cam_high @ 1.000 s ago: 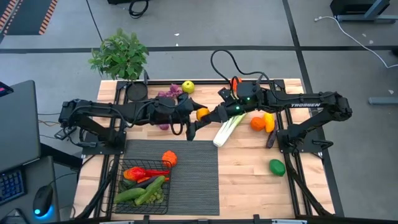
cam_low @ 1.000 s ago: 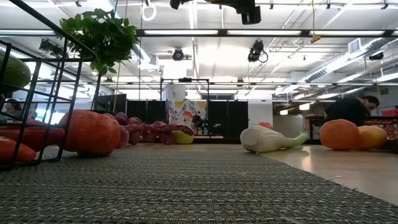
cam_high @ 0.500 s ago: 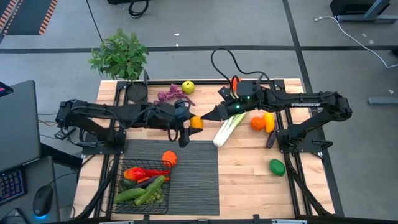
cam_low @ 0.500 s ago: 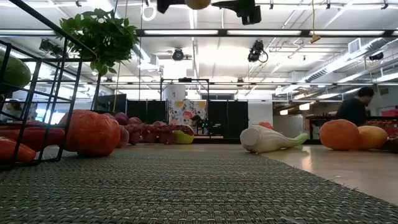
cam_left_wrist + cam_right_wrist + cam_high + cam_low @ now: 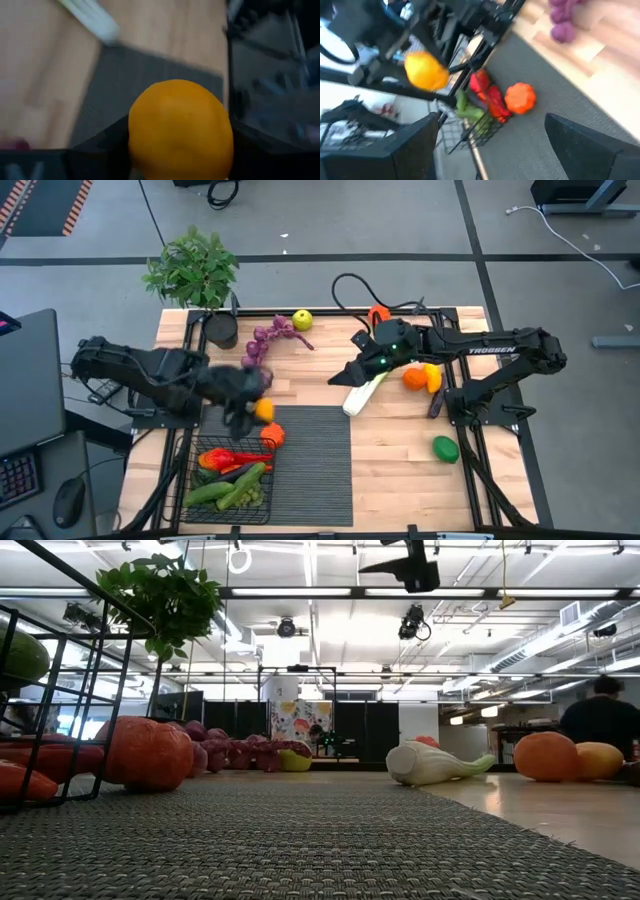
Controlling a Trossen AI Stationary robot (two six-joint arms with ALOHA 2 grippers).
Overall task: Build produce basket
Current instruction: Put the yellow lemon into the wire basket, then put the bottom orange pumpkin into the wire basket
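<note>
A small orange (image 5: pixel 264 410) hangs over the far left corner of the dark ribbed mat (image 5: pixel 300 470), with my left gripper (image 5: pixel 256 412) shut on it. The orange fills the left wrist view (image 5: pixel 180 127) and also shows in the right wrist view (image 5: pixel 426 71). The black wire basket (image 5: pixel 190 492) stands at the near left, holding red peppers, cucumbers and other produce. My right gripper (image 5: pixel 338 377) hangs open and empty over the table's middle, beside the leek (image 5: pixel 366 391). My left gripper pinches the orange between its two fingers, which lie on opposite sides of the fruit (image 5: pixel 136 135). They come slanting down from the table's left. The orange is lifted clear, above the mat.
An orange-red round fruit (image 5: pixel 272 435) lies on the mat near the basket. A string of purple onions and a yellow-green fruit (image 5: pixel 301 319) lie at the far edge. An orange (image 5: pixel 413 378), a yellow fruit (image 5: pixel 432 372), an eggplant (image 5: pixel 436 403) and a green fruit (image 5: pixel 445 448) lie right. A potted plant (image 5: pixel 193 268) stands far left.
My left gripper has carried the orange away from my right gripper, toward the table's left and near edges, to above the mat's far left corner. It has tipped downward on the way. My right gripper has stayed about where it was.
</note>
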